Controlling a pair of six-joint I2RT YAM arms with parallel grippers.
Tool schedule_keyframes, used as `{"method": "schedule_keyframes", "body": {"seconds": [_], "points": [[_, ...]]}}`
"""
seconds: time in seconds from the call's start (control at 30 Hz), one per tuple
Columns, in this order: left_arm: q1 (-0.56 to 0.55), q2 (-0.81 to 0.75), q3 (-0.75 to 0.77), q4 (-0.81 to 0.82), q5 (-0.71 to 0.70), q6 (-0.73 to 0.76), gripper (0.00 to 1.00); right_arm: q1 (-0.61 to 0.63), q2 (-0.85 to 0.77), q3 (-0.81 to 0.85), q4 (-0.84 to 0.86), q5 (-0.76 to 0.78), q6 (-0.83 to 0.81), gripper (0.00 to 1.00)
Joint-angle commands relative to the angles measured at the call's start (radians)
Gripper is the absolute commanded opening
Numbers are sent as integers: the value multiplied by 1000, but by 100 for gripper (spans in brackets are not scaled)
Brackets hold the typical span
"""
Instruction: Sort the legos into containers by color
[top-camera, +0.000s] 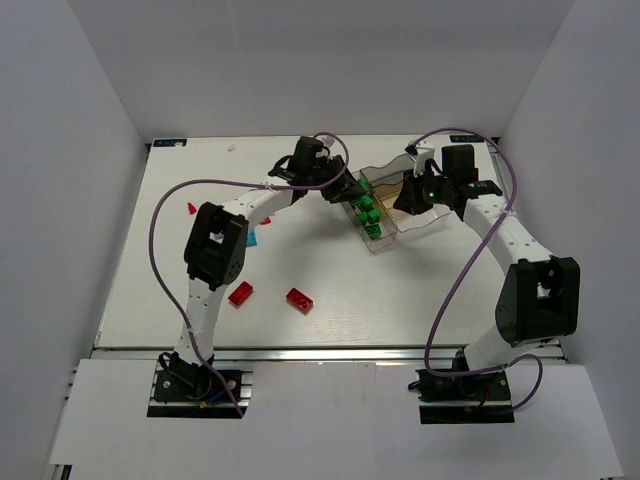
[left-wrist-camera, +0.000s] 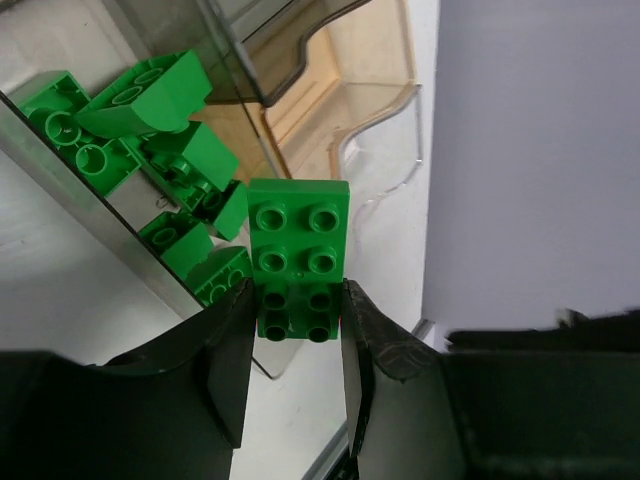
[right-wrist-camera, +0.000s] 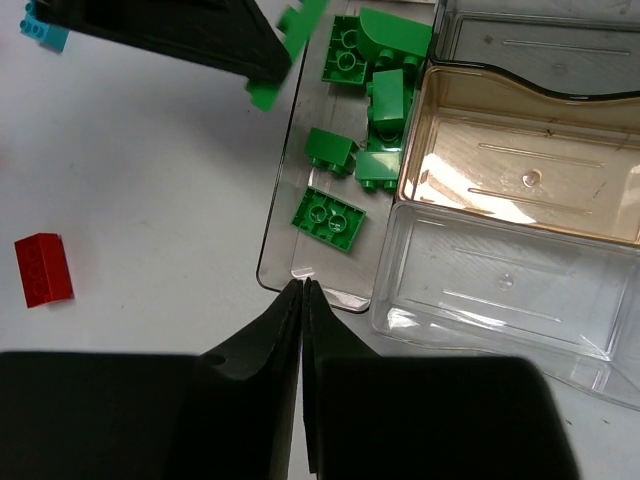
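My left gripper (left-wrist-camera: 297, 300) is shut on a green two-by-four lego (left-wrist-camera: 300, 240), which hangs over the far end of the long section of the clear tray (top-camera: 432, 222). Several green legos (left-wrist-camera: 130, 110) lie in that section (right-wrist-camera: 345, 215). My right gripper (right-wrist-camera: 303, 285) is shut with nothing in it and hovers over the tray (right-wrist-camera: 500, 300). From above, the left gripper (top-camera: 338, 192) is at the tray's upper left and the right gripper (top-camera: 403, 203) is over the brownish section (top-camera: 390, 185). Red legos (top-camera: 240, 293) (top-camera: 299, 299) and a cyan lego (top-camera: 253, 240) lie on the table.
The brownish section (right-wrist-camera: 520, 160) and the clear squarish section beside it hold nothing. More small red pieces (top-camera: 191, 208) sit at the table's left. A red lego (right-wrist-camera: 43, 268) and a cyan one (right-wrist-camera: 45, 30) show left of the tray. White walls enclose the table.
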Motion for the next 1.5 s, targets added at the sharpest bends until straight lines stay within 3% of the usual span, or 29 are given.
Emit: {"method": "schedule_keyframes", "body": {"seconds": [0.0,0.07,0.1,0.23,0.33,0.47,0.53,0.63,0.67,0.7,0.73,0.8,0.83,0.87,0.97,1.0,1.03,1.07,1.2,1.33,1.37,1.4,1.47], "points": [[-28,26,59,-29,-64,-48,20,0,-40,-4,19,-14,-30,9],[-29,39,87,-50,-81,-46,27,-2,-42,-5,16,-14,-33,13],[-38,51,105,-67,-83,-45,43,1,-43,-5,12,-18,-44,16],[-38,68,131,-75,-67,-39,64,1,-36,-5,3,-84,-81,34],[-38,76,163,-84,-49,-31,68,1,-23,8,-43,-189,-162,59],[-38,62,203,-84,-43,-22,70,1,-16,28,-135,-340,-327,68],[-29,43,222,-99,-52,-5,68,7,-8,39,-229,-464,-428,70],[0,-56,205,-153,-99,45,42,29,1,47,-365,-602,-732,64],[19,-146,147,-184,-166,64,25,53,3,45,-423,-609,-824,60],[30,-197,110,-199,-205,85,19,70,3,33,-432,-594,-848,56],[40,-248,70,-217,-237,119,15,129,-2,21,-426,-572,-849,45],[76,-411,-72,-277,-345,147,12,182,-25,-13,-321,-464,-749,38],[86,-465,-123,-294,-372,168,12,269,-35,-59,-267,-408,-689,34],[97,-525,-180,-323,-433,176,14,300,-46,-82,-145,-349,-617,34],[119,-758,-396,-386,-538,196,45,447,-22,-96,-100,-184,-468,38],[119,-883,-512,-403,-594,205,61,526,6,-84,-86,-128,-397,41],[119,-945,-571,-403,-624,204,67,527,21,-84,-86,-100,-372,42],[119,-1004,-627,-432,-648,195,70,606,32,-75,-74,-55,-330,42],[119,-1263,-816,-546,-715,115,74,720,99,-35,3,159,-132,49],[119,-1482,-921,-642,-742,21,75,776,159,16,-4,195,-15,62],[119,-1500,-927,-683,-748,15,75,782,170,21,3,212,3,63],[119,-1518,-930,-701,-753,12,75,793,191,31,3,247,13,75],[119,-1546,-927,-750,-765,12,75,797,217,53,-9,243,37,76]]}}
